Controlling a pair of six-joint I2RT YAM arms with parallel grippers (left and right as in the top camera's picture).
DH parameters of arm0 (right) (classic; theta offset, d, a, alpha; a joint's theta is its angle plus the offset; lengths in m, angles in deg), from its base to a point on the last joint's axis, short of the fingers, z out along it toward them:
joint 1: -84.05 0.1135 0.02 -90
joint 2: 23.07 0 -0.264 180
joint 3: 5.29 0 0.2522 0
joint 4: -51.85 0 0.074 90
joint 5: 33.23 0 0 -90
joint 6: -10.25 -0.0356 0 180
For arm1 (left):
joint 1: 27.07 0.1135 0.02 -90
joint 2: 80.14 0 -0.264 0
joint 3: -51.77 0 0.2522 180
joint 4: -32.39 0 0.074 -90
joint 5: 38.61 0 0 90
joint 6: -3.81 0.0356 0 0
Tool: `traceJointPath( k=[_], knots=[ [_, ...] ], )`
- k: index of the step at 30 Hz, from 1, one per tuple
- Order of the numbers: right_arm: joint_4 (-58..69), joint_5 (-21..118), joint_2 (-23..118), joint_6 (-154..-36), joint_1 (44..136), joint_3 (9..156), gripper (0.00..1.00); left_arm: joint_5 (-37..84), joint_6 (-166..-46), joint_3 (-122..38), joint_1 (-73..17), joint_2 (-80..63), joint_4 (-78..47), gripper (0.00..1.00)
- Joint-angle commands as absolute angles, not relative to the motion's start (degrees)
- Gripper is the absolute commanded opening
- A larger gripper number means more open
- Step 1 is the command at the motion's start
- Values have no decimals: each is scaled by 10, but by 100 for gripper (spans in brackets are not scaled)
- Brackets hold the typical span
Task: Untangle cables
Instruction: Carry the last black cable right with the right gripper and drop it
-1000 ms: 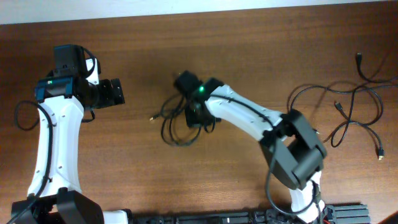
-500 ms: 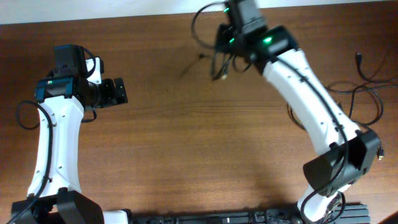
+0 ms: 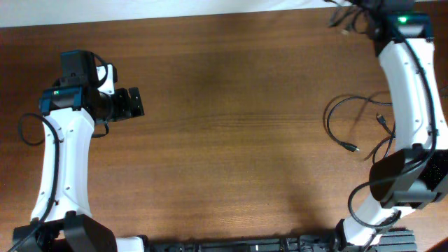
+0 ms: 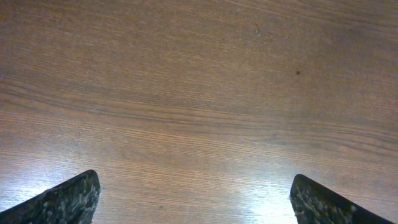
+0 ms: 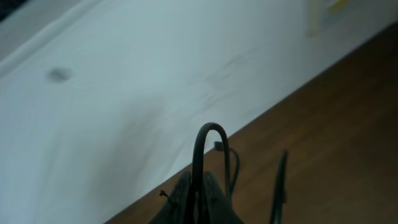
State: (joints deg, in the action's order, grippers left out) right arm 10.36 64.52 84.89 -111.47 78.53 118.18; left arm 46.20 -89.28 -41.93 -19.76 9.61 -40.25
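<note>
My right gripper [image 5: 198, 199] is clamped on the cable bundle [image 5: 207, 134] — fingers pinched together, one loop arching above them. A second ago I held it over the middle of the table [image 3: 231, 140]; now I've swung it to the far right corner, beyond the loose cables [image 3: 364, 119] lying there. Carried, I judge, not yet separated. Overhead shows strands dangling but hides the pinch — only the wrist view shows it. My left gripper [image 4: 196, 208] hangs with jaws apart over bare wood.
</note>
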Motion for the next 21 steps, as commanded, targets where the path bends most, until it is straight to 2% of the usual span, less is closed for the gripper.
traceJointPath(
  k=[1,6,11,12,13,15,20,21],
  knots=[
    [105,658,881,-1117,745,1194,4,456,-900,-425,-197,99,-401,98],
    [93,656,941,-1117,700,1191,4,456,-900,-425,-197,99,-401,98],
    [23,639,973,-1116,667,1190,6,456,-900,-425,-197,99,-402,98],
    [8,639,973,-1116,663,1190,20,456,-900,-425,-197,99,-402,98],
    [-3,639,973,-1116,659,1190,42,456,-900,-425,-197,99,-402,98],
    [-32,635,973,-1115,652,1190,75,456,-900,-425,-197,99,-402,99],
    [-82,620,969,-1101,644,1191,100,456,-900,-425,-197,99,-406,98],
    [-88,619,967,-1100,644,1191,99,456,-900,-425,-197,99,-406,98]
  ],
)
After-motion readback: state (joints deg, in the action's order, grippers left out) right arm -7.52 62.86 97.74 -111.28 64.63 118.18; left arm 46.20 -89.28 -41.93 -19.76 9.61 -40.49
